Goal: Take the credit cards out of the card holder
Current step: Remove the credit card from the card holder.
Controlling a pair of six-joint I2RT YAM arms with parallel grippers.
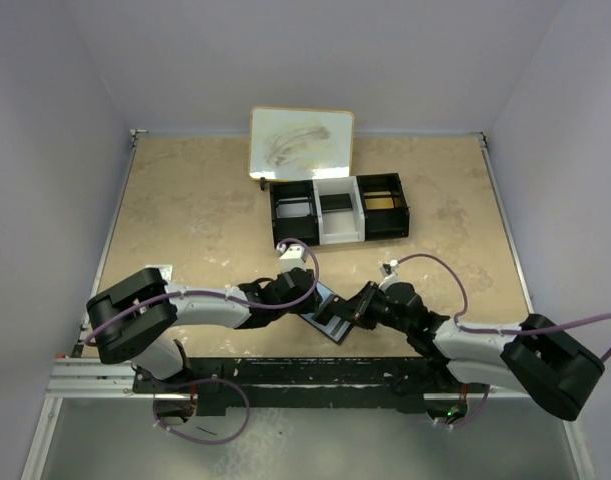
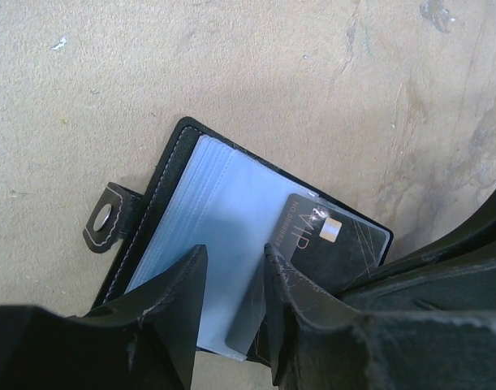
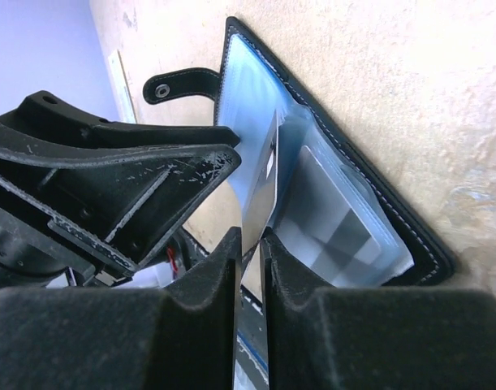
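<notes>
Card holder: a small black card holder (image 2: 168, 166) lies open and flat on the tan surface (image 2: 231, 65), toward the near edge, between the two arms.
Snap tab: the snap tab (image 2: 109, 218) sticks out from the cover's outer edge and lies flat on the surface.
Inside: a stack of clear bluish sleeves (image 2: 223, 219) faces up.
Card: a black card (image 2: 333, 244) with "VIP" printed on it and a small chip shows at the end of the holder away from the tab, tilted up off the sleeves.
Left gripper: the left gripper (image 2: 234, 260) has its fingers spread, tips down over the sleeves, one on each side of a strip of clear plastic. It sits on the tab half of the holder, just beside the card.
Right gripper: the right gripper (image 3: 249, 240) comes in from the opposite end, its fingers pressed nearly together and pinching the thin edge of the card, seen edge-on in the right wrist view.
Gripper spacing: the two grippers are close to each other above the holder.
Tray: a black-and-white three-compartment tray (image 1: 275, 215) stands farther back, well apart from the holder.
Board: a white board (image 1: 301, 143) lies behind the tray.
</notes>
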